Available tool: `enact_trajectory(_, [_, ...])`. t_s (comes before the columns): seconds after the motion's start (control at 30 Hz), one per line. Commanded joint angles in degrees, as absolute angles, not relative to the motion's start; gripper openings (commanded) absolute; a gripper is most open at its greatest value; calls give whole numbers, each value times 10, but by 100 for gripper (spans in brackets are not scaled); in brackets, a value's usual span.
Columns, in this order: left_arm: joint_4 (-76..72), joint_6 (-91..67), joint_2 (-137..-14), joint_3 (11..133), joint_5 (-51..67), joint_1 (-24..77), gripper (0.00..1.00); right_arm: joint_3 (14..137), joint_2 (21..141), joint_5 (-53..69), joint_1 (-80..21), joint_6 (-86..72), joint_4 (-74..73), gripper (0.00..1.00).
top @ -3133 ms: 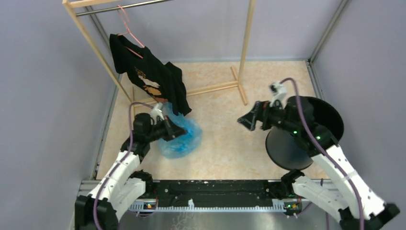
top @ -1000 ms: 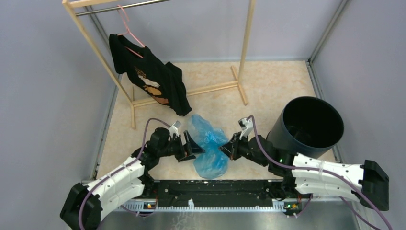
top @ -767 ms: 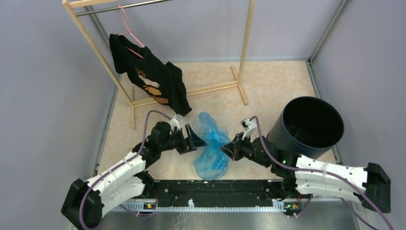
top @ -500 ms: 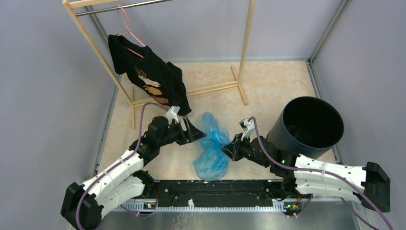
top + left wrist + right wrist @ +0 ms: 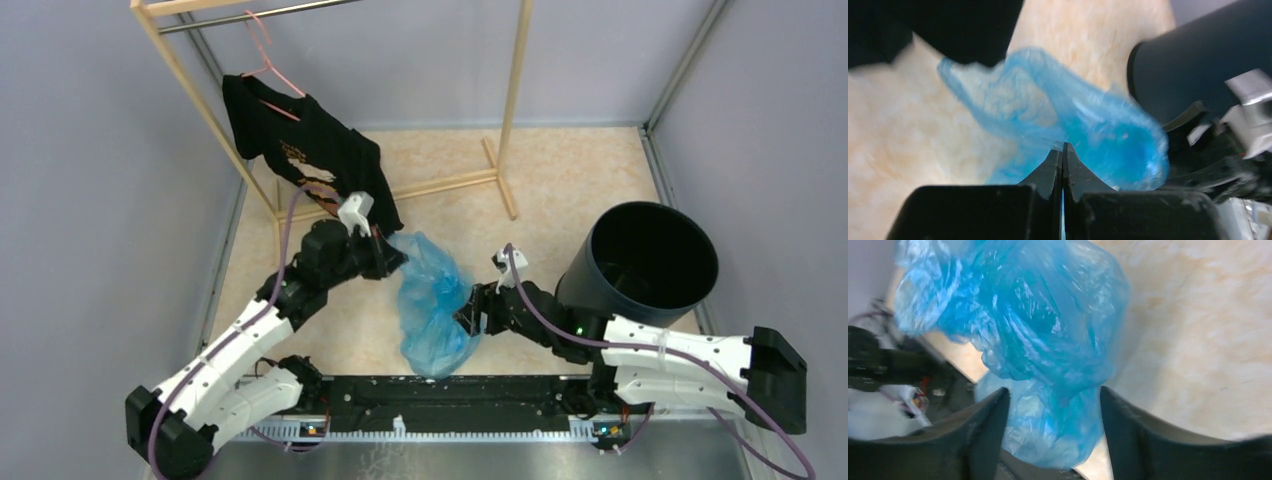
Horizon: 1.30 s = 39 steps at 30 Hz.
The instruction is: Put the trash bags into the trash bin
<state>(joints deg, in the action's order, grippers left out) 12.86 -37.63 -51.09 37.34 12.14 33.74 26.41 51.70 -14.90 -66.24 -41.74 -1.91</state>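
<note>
The light-blue trash bag [image 5: 432, 300] hangs stretched in front of the arms, its top corner pinched by my left gripper [image 5: 393, 250] just below the black shirt. In the left wrist view the jaws are closed on the bag's film [image 5: 1068, 125] at the gripper [image 5: 1063, 147]. My right gripper [image 5: 467, 312] is open against the bag's right side; in the right wrist view the bag [image 5: 1033, 330] bulges between the spread fingers, gripper [image 5: 1054, 395]. The black trash bin [image 5: 645, 262] stands at the right, empty, also in the left wrist view [image 5: 1198, 60].
A black shirt [image 5: 310, 160] on a pink hanger hangs from the wooden rack [image 5: 505, 120] at the back left, touching my left wrist. Grey walls close in both sides. The rack's foot bars lie on the beige floor behind the bag.
My left gripper has lifted the bag's top corner up and back left toward the shirt, stretching the bag. My right gripper has moved slightly left into the bag's side, still open.
</note>
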Motion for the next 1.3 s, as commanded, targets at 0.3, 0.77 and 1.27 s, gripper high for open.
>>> enact_trajectory(0.3, [147, -224, -493, 623, 299, 338, 0, 404, 535, -244, -667, -396, -165, 99])
enact_trajectory(0.77, [207, -360, -267, 304, 216, 338, 0, 372, 512, -264, -666, -365, -107, 98])
enact_trajectory(1.27, [278, -228, -295, 475, 142, 338, 0, 457, 557, -159, -623, -237, -103, 99])
